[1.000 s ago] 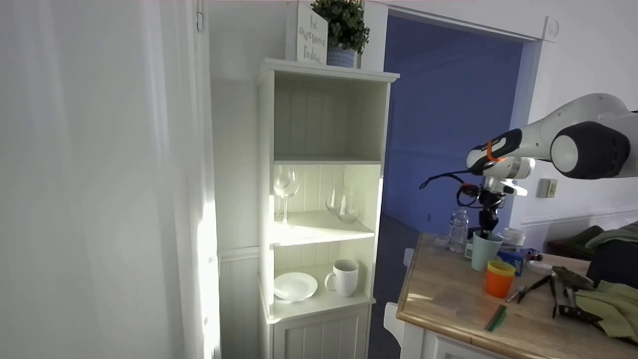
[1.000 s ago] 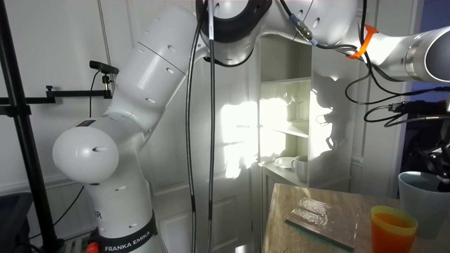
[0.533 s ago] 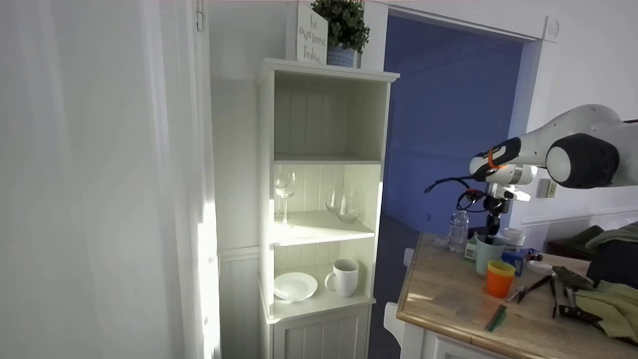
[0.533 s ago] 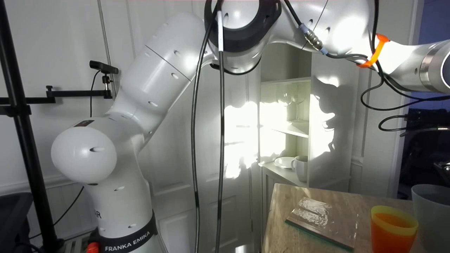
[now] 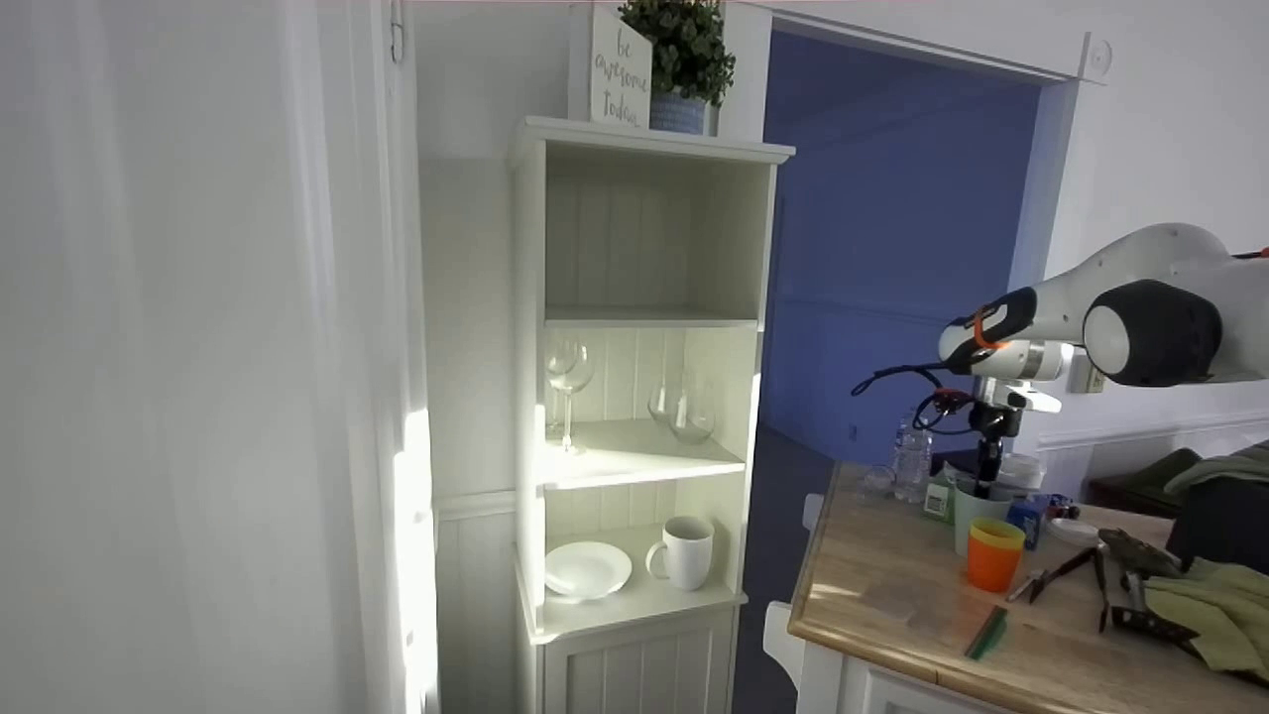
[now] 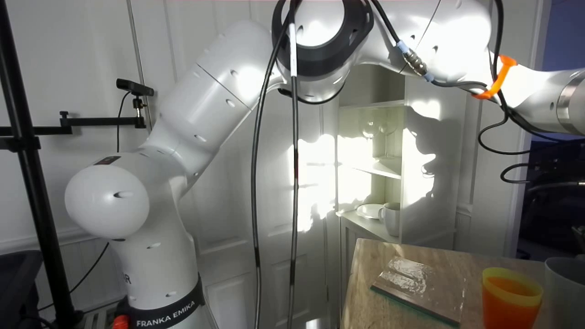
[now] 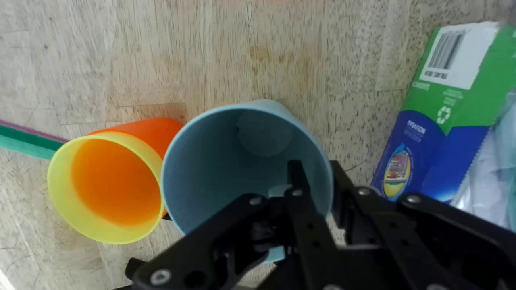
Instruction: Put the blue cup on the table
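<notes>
The pale blue-teal cup (image 5: 975,518) stands nearly upright at the table (image 5: 892,585), behind the orange cup in an exterior view. It also shows cut by the right edge of an exterior view (image 6: 566,292). In the wrist view I look into its mouth (image 7: 238,161). My gripper (image 7: 314,163) is opening at its rim wall, one finger inside the cup and one outside. From an exterior view the gripper (image 5: 983,490) points straight down into the cup. The cup's base is hidden behind the orange cup there, so I cannot tell whether it touches the table.
The orange cup with yellow rim (image 7: 117,185) is right beside the blue cup. A green-blue box (image 7: 439,117) lies on the other side. A water bottle (image 5: 912,458), tools (image 5: 1100,570) and a cloth (image 5: 1219,605) are on the table. The white shelf cabinet (image 5: 644,397) stands apart.
My gripper and the blue cup have moved together downward and slightly to the right in an exterior view. The orange cup has not moved.
</notes>
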Tool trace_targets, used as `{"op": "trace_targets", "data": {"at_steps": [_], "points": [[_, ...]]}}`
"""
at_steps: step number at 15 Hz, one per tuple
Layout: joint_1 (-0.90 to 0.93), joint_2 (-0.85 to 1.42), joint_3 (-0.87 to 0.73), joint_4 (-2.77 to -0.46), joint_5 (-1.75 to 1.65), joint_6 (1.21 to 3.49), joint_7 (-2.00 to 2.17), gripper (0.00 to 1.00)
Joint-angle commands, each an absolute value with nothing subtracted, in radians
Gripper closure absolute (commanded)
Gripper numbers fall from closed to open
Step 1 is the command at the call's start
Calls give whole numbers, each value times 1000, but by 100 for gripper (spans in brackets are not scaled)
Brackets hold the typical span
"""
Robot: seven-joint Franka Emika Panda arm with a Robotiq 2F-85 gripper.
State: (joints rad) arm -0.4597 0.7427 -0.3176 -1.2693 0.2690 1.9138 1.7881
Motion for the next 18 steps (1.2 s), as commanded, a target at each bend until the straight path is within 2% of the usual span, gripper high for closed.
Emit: {"op": "trace_targets", "data": {"at_steps": [1,8,18], "points": [[-475,765,-313,-1224,270,1906,1797,49],[-415,625,-321,-1258,201,1846,1666,2],[-156,156,-292,-1599,-122,1750,1406,0]]}}
